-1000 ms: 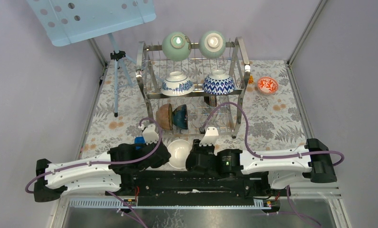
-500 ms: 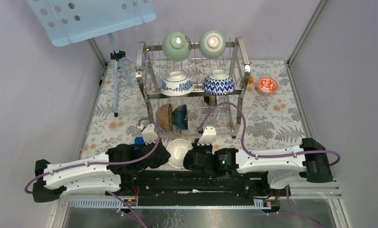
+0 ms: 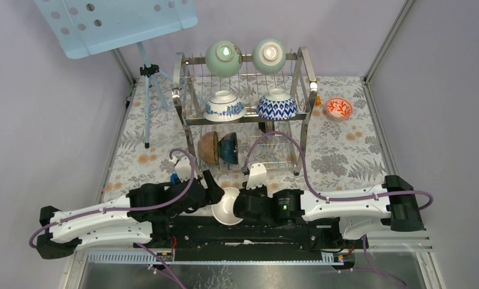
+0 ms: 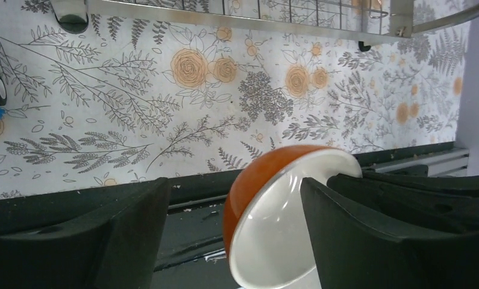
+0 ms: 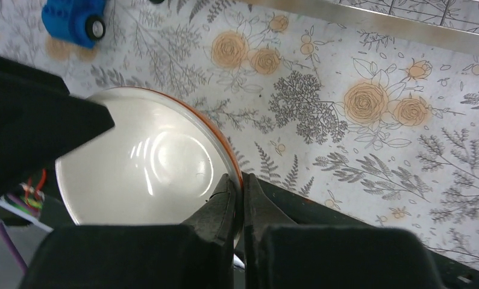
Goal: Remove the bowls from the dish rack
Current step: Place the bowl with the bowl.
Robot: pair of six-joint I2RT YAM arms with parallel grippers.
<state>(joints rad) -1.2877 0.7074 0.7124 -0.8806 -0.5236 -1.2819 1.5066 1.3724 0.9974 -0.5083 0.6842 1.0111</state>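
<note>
One orange-white bowl [image 5: 146, 168] | rim nipped in closed right pincer [image 5: 241, 186] | left pincer [image 4: 234, 198] wide apart, flanking it

The rack [image 3: 305, 63] is holding six bowls; two are lying outside it.
Two green bowls [image 3: 223, 58] [image 3: 269, 56] are standing on edge at top centre; two blue-and-white bowls [image 3: 224, 106] [image 3: 277, 105] are resting upside down below; the brown bowl [image 3: 208, 148] and teal bowl [image 3: 228, 147] are standing on edge, touching, lowest tier. The red-patterned bowl [image 3: 338, 108] is sitting upright at its right; the orange-white bowl [image 3: 227, 206] is tilting at bottom centre.
</note>
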